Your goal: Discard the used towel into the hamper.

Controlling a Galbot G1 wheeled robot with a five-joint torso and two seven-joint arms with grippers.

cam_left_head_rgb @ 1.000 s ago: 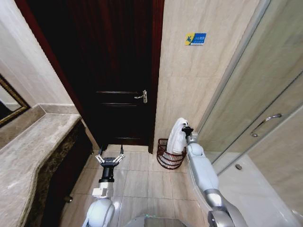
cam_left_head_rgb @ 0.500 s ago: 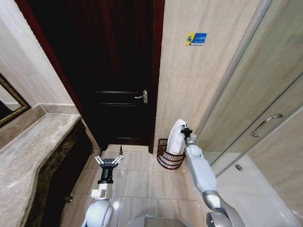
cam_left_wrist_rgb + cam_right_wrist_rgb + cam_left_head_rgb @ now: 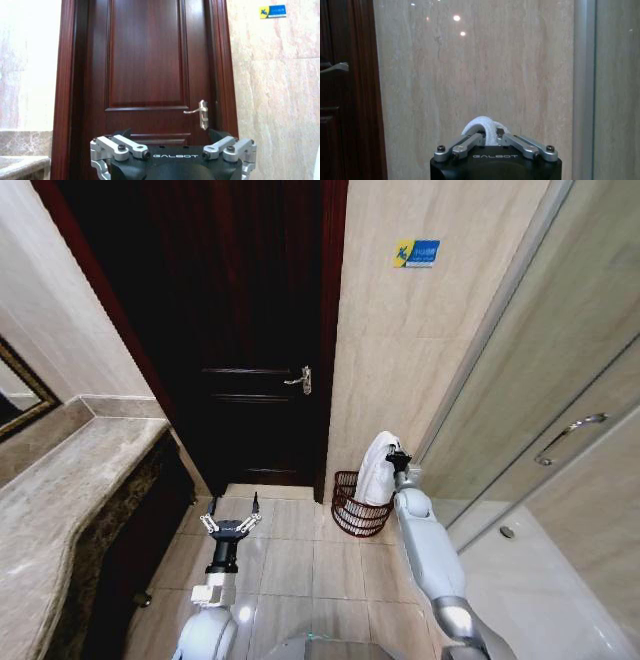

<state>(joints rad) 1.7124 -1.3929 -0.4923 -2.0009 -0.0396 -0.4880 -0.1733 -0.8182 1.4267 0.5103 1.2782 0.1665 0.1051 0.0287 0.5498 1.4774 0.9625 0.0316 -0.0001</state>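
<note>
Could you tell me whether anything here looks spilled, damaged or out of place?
Nothing stands out. The right gripper is shut on the white towel, which hangs over the hamper standing upright by the wall. The left gripper is open above bare floor tiles, and the door is shut.

— What sort of room am I driving in?
— I see a bathroom: beige stone wall tiles (image 3: 400, 370), a glass shower door (image 3: 560, 430) with a metal handle, a marble vanity tabletop (image 3: 70, 500) under a framed mirror (image 3: 15, 395), and a dark wooden door (image 3: 250, 330).
</note>
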